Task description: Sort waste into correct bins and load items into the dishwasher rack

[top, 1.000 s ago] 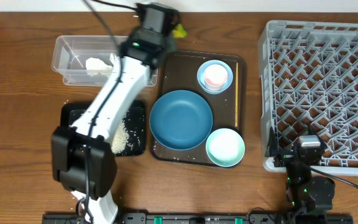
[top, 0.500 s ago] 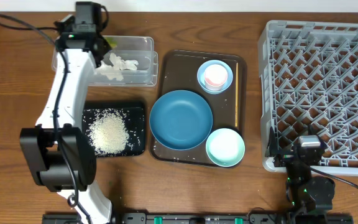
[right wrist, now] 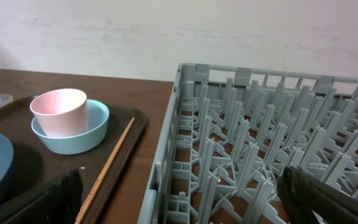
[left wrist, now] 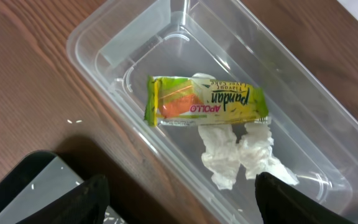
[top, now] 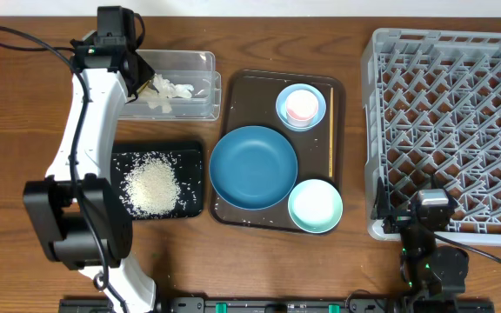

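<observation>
The yellow-green wrapper lies flat in the clear bin, touching the crumpled tissue. My left gripper hovers open above the bin's near wall, holding nothing; from overhead it sits over the bin's left half beside the tissue. Rice is heaped in the black bin. The blue plate, one bowl, the other bowl holding the cup, and the chopsticks lie on the brown tray. My right gripper stands open at the rack's near corner.
The brown serving tray lies between the bins and the grey rack, which fills the right side. The right arm's base sits at the front edge below the rack. A few rice grains dot the brown tray's front.
My left arm swung left from the brown tray's back edge to the clear bin. Its jaws opened, and the wrapper now lies in the bin. The right arm has not moved.
</observation>
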Controlling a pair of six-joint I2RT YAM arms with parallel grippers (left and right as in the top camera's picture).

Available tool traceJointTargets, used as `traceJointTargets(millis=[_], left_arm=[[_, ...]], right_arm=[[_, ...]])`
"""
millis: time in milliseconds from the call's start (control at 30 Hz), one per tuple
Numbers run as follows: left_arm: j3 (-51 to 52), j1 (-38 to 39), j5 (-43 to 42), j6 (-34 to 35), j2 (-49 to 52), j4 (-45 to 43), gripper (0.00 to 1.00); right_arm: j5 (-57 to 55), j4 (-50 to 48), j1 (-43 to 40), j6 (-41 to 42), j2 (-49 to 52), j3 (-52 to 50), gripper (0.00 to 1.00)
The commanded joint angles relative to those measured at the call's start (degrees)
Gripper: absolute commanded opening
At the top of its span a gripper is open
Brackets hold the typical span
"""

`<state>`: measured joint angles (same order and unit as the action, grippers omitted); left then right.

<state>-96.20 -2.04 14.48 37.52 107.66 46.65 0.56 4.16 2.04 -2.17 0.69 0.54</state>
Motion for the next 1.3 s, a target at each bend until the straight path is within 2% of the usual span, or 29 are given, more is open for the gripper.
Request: traceJointTargets(millis=[0,200,233,533,700,933,1100,1267], left_arm=[[-0.4,-1.1,0.2,0.2,-7.1,0.5,0.77],[-0.3,-9.0,1.2,5.6,-16.8,0.7,0.77],[-0.3,-10.7,1.2,5.9,-17.5,0.7,0.84],[-0.3,-22.9,1.2,5.9,-18.1,10.1,0.88],[-0.3,-25.1,1.2,5.9,-18.1,11.4,0.92],[-0.3,-25.2,1.2,5.9,-18.1,11.4,0.93],[-0.3,-25.2,1.2,5.9,-18.1,11.4,0.93],[-0.3,-25.2,1.2,5.9,-18.1,11.4,0.93]], right_arm=[[-0.2,0.1,-0.3,-0.7,-0.3,-0.2,0.98],[-0.2,0.1,-0.3,-0.7,-0.3,-0.2,0.99],[-0.2,0.1,-0.3,-0.7,-0.3,-0.2,0.99],[-0.2,0.1,-0.3,-0.7,-0.3,-0.2,0.99],[-0.2,0.1,-0.3,-0.7,-0.3,-0.2,0.99],[-1.6,-4.6,-0.3,-1.7,-0.3,-0.2,0.99],[-1.6,-4.2,-0.3,-1.7,-0.3,-0.2,0.99],[-0.9,-14.5,-0.2,-1.1,-0.3,-0.2,0.99]])
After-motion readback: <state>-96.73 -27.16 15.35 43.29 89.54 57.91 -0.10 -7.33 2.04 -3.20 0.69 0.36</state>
